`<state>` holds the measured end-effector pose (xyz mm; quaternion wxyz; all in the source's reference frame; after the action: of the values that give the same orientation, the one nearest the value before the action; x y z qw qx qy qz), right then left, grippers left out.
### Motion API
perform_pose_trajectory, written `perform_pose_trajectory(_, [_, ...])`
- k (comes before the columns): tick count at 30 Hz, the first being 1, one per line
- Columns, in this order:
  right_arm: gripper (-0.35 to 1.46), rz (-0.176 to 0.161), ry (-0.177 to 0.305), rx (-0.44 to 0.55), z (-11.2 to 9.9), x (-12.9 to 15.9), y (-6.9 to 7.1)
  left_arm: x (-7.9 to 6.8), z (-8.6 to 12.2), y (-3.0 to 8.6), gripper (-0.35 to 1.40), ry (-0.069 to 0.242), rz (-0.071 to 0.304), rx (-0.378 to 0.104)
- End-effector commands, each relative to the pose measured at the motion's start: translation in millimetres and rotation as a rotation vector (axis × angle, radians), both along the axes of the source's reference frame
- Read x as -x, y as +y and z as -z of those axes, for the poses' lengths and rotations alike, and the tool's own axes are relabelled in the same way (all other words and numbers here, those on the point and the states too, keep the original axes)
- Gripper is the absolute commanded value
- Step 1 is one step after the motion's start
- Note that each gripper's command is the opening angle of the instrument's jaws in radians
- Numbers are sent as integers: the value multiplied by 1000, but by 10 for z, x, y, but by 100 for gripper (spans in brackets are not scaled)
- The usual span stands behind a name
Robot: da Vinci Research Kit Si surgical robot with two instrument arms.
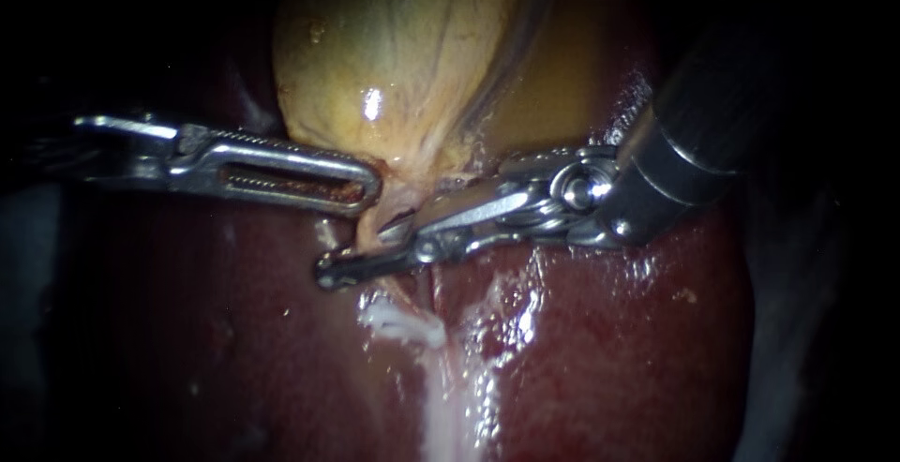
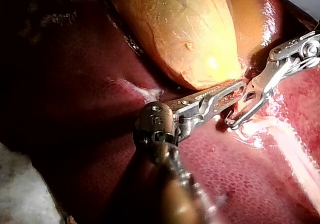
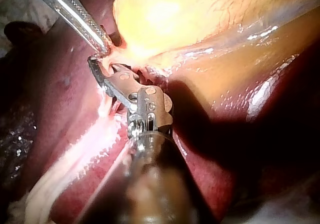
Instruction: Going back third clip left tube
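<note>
The right instrument (image 1: pixel 352 251) is covering most of the tube (image 1: pixel 366 226) under the gallbladder (image 1: pixel 394 59), so a clip there is too hidden to tell. The gallbladder is running off the endoscope view's top edge. Shafts of the left instrument (image 1: pixel 373 186) and right instrument are fading into darkness toward the sides. In each wrist view the own shaft is blurring out near the edge.

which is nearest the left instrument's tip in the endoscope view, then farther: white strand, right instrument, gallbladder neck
1. gallbladder neck, at the tip of the left instrument
2. right instrument, just below it
3. white strand, lower still, on the liver
</note>
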<state>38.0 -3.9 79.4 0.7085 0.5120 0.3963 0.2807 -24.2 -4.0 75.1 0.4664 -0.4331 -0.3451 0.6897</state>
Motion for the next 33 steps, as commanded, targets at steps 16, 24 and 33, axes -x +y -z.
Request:
perform_pose_trajectory(16, [46,-164,0,272,14,0,-14,-3,1,-1,-35,-1,-1,0])
perform_pose_trajectory(24, [49,-165,-1,324,12,2,-11,-3,2,-2,-35,0,-1,0])
perform_pose_trajectory(33, [49,-128,30,316,20,1,-24,-3,2,-2,-35,-1,-1,0])
